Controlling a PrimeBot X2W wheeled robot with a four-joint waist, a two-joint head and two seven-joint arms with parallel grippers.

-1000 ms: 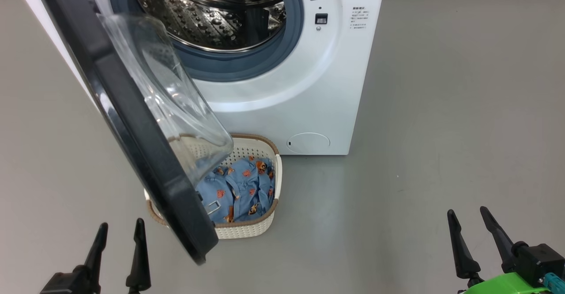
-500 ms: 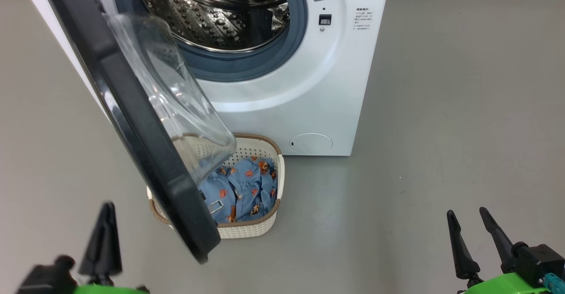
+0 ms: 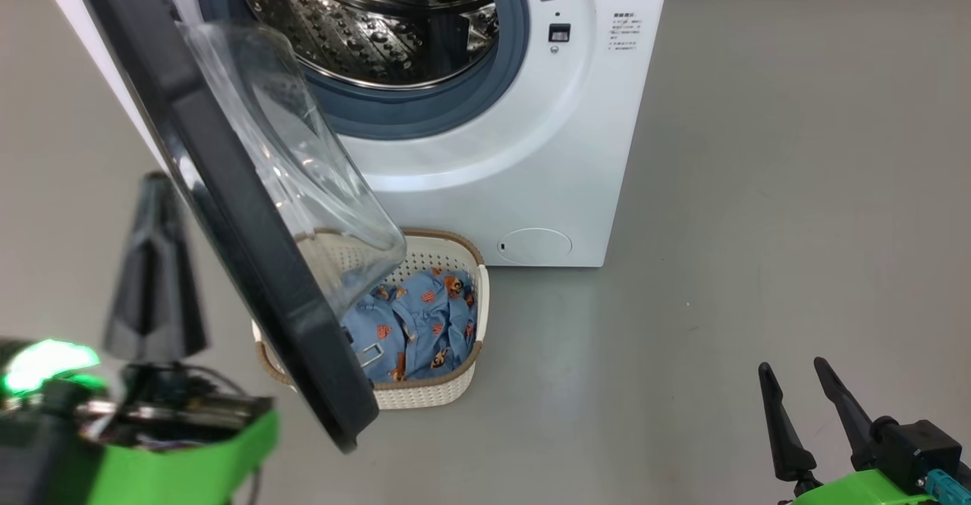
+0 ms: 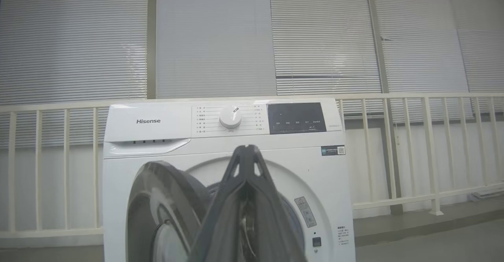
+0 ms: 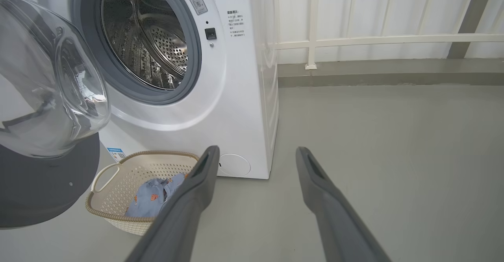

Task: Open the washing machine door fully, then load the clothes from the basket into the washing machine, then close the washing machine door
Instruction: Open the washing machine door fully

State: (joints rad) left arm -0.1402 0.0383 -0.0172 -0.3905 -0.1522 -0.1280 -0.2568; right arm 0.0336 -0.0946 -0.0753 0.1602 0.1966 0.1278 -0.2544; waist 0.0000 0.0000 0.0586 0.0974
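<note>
The round black-ringed glass door point(image 3: 227, 209) stands half open, its bowl facing the white washing machine point(image 3: 531, 171). Left fingers point(image 3: 155, 262) are pressed together, right fingers point(image 3: 781, 429) spread.

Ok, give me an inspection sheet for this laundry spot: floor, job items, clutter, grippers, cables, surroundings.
Surface: grey floor, bare.
Washing machine: white, drum looks empty.
Basket: on the floor at the machine's front.
Clothes: blue printed fabric, inside the basket.
Washing machine door: swung out, partly hiding the basket in the head view.
Clutter: nothing seen.
Left gripper: shut, empty, raised left of the door.
Right gripper: open, empty, low.
Cables: thin wiring at the left wrist, blurred.
Surroundings: cream railing, window blinds.
</note>
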